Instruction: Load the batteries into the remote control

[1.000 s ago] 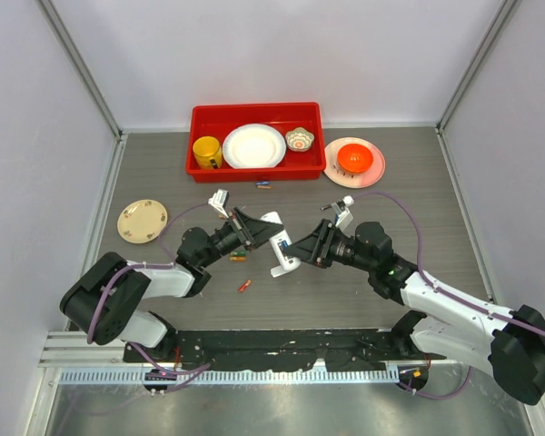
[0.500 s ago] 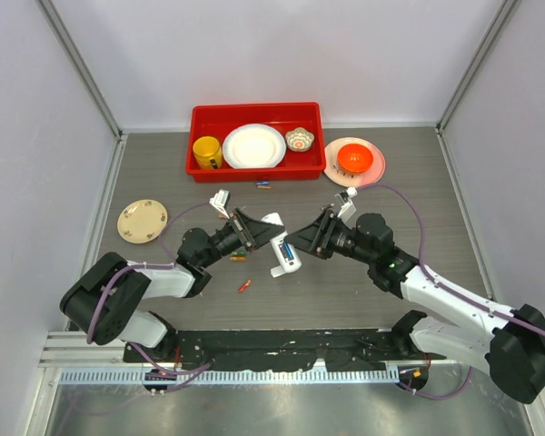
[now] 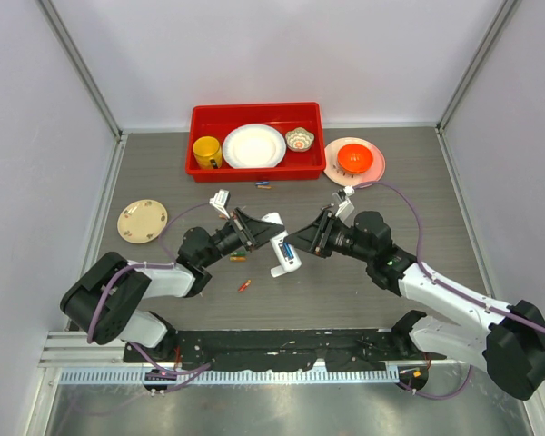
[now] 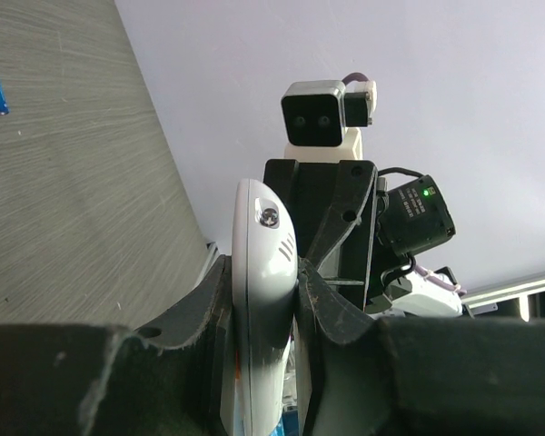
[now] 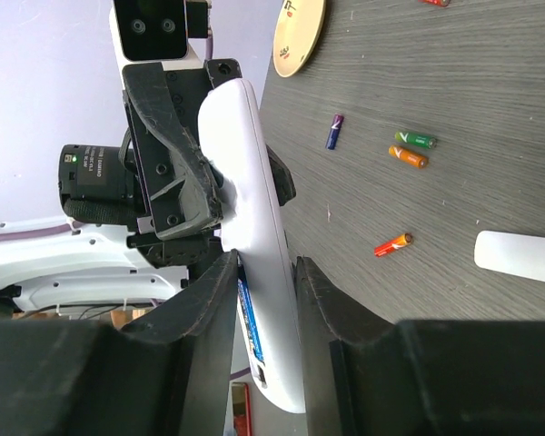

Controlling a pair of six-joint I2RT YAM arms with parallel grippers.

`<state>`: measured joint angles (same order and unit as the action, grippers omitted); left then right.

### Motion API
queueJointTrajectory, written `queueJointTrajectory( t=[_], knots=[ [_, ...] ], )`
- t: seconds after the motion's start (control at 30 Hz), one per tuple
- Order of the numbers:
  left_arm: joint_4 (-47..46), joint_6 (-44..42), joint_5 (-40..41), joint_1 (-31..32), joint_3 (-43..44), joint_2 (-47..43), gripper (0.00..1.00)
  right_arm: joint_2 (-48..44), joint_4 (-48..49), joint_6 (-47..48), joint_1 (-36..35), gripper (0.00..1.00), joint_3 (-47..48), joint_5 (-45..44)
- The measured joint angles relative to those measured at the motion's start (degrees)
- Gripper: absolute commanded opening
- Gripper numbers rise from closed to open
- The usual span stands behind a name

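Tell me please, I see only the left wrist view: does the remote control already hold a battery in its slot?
Observer: Yes. The right wrist view shows a blue battery seated in the slot of the remote control.
Operator: Is the right gripper gripping it too?
Observer: Yes. The right gripper has a finger against each long side of it.
Operator: Where are spare batteries?
Observer: On the table. Among them, an orange battery and a green battery lie side by side.
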<state>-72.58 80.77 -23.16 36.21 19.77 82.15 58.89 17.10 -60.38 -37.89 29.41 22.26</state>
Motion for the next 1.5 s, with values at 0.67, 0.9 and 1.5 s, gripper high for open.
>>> queueJointTrajectory(
  t=[0.67, 0.9, 1.5],
  knots=[
    [3.1, -0.15, 0.22, 0.04, 0.9, 0.31, 0.0, -0.02, -4.68, 4.98, -0.24, 0.2, 1.46, -1.73],
    [3.58, -0.24, 0.55, 0.11, 0.9, 0.26, 0.0, 0.15, -9.57, 8.41, -0.9, 0.2, 3.98, -3.26],
    [2.51, -1.44, 0.87, 0.22, 0.9, 0.28, 0.0, -1.25, -11.61, 6.62, -1.79, 0.5, 4.44, -5.51]
  ],
)
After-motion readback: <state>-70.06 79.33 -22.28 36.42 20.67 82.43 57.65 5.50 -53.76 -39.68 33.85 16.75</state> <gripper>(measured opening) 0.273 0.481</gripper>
